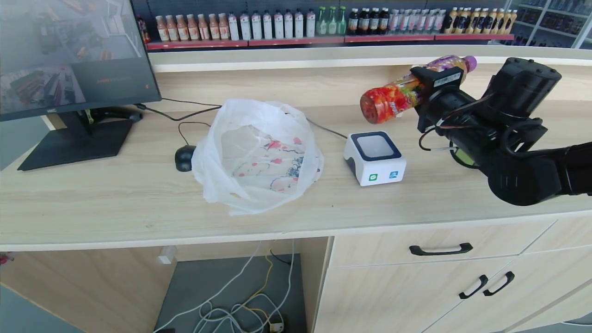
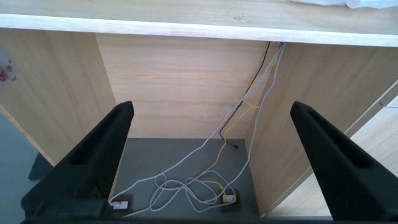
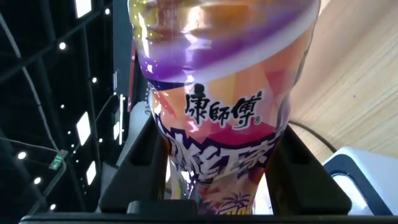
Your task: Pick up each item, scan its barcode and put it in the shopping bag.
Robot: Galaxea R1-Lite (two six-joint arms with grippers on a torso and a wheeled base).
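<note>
My right gripper (image 1: 428, 88) is shut on a juice bottle (image 1: 397, 95) with a red-orange label and a purple cap, held on its side in the air above and just right of the white barcode scanner (image 1: 374, 157). Its base points left toward the scanner. Up close, the bottle (image 3: 224, 93) sits between the black fingers (image 3: 140, 162). The white plastic shopping bag (image 1: 259, 155) stands open on the counter left of the scanner. My left gripper (image 2: 211, 158) hangs open below the counter edge, facing the cable-strewn recess under it.
A monitor (image 1: 69, 51) stands at the counter's back left, with a black mouse (image 1: 184, 157) beside the bag. Cables run across the counter behind the bag. Drawers (image 1: 439, 249) sit under the right half. Shelves of bottles line the back wall.
</note>
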